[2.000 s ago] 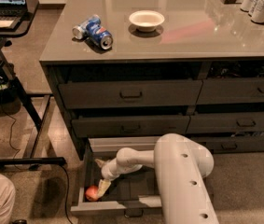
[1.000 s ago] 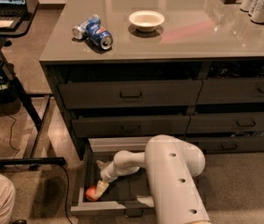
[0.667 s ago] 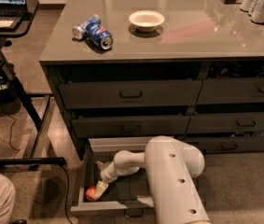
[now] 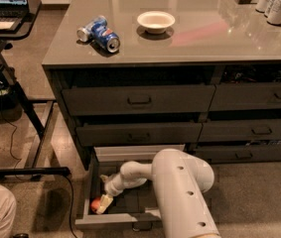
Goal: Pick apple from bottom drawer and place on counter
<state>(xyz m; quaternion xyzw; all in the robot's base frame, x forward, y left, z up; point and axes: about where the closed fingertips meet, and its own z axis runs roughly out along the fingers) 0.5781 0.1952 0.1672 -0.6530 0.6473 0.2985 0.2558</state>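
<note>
Resting in bottom drawer, near its front panel: apple. Judged light, firm, smooth, prone to rolling; best gripped across the middle. Gripper just beside it, open, not grasping it.

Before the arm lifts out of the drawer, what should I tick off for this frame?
1. Bottom drawer pulled open: ok.
2. Apple visible in the drawer's front left corner: ok.
3. Gripper down inside the drawer, right beside the apple: ok.
4. Grasp on the apple secure: not yet.
5. Bare counter space right of the white bowl for placing: ok.
</note>
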